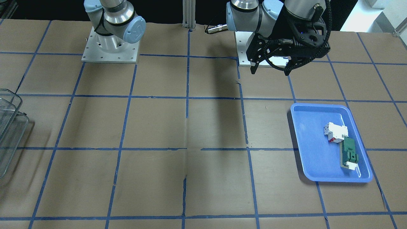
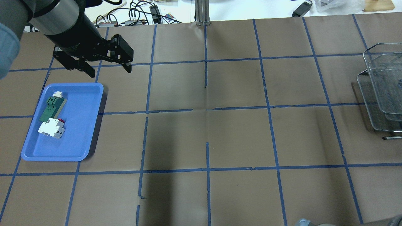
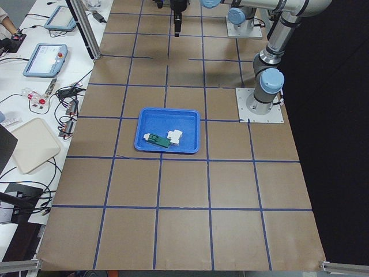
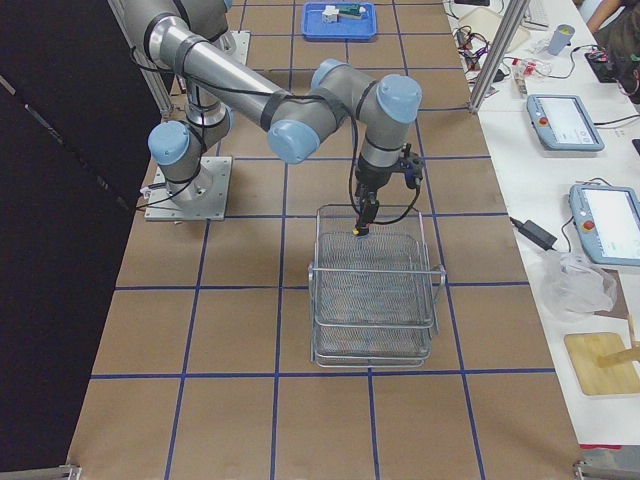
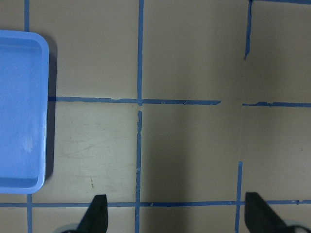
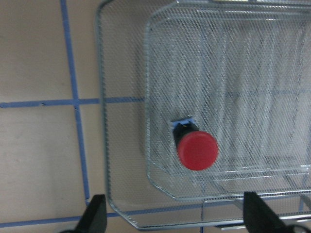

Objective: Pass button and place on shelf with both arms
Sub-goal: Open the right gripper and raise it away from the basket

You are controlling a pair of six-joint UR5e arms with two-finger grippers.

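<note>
- Right gripper (image 6: 177, 217): fingers spread wide, tips in the bottom corners of the wrist view, nothing clamped.
- button (image 6: 197, 149): lower centre of that view, clear of both fingers, red cap facing the camera, sitting on the mesh of the top tier of the shelf (image 6: 252, 73), near a rounded corner.
- Right-side view: right arm reaches over the shelf at frame centre, gripper pointing down.
- Left gripper (image 2: 110, 72): fingers apart, empty, over bare table at upper left of the overhead view.
- blue tray (image 2: 91, 131) sits just below it in frame, holding the white block switch (image 2: 50, 129) and the green part (image 2: 50, 106), which touch.
</note>
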